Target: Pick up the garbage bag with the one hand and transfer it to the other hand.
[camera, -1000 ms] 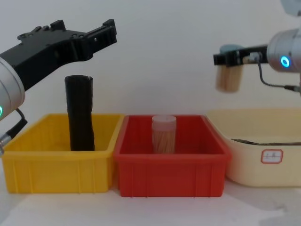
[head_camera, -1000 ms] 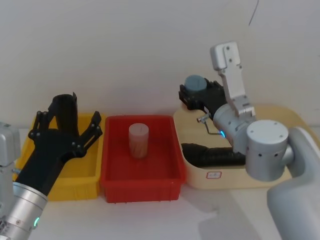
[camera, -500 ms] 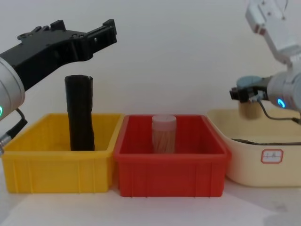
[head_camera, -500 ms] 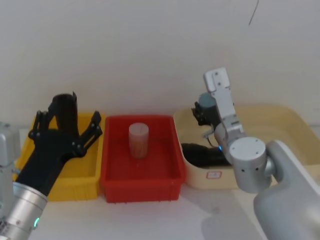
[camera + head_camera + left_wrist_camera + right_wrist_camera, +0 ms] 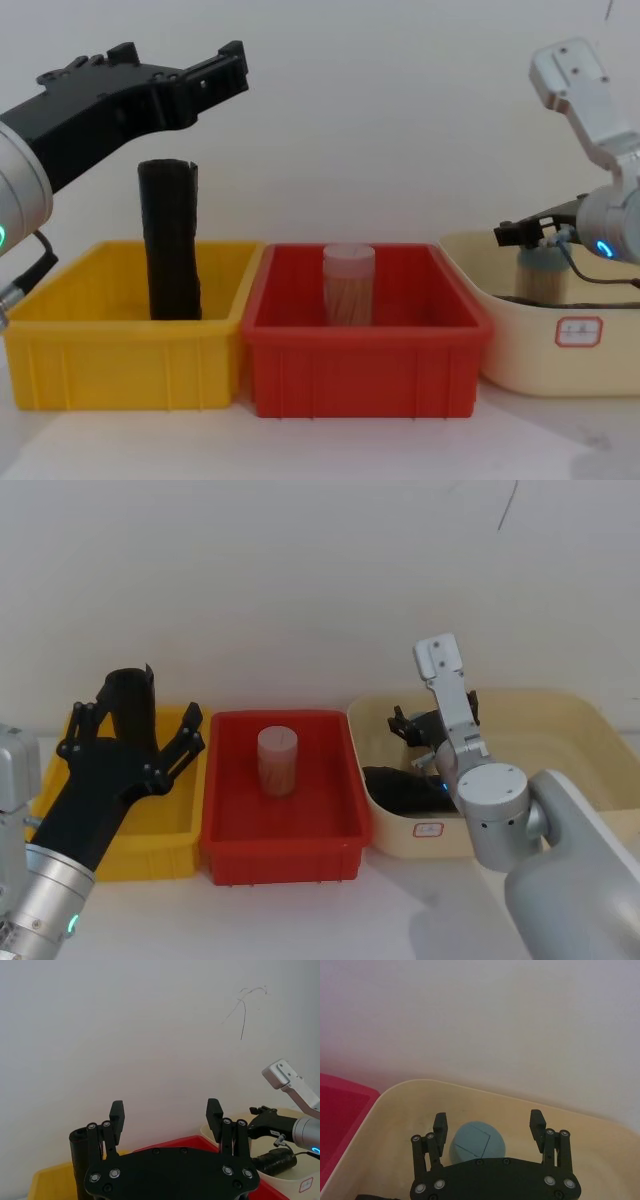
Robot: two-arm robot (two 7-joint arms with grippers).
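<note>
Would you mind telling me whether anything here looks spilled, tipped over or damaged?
Nothing stands out. The garbage bag stands upright in the yellow bin, its top edge ragged, and the jar stands upright in the red bin.

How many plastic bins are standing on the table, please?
3, side by side in a row: a yellow plastic bin on the robot's left, a red plastic bin in the middle, and a cream plastic tub on the right.

Left tool (image 5: pixel 135 742) raised with fingers spread; right tool (image 5: pixel 490 1132) low, apparently spread.
</note>
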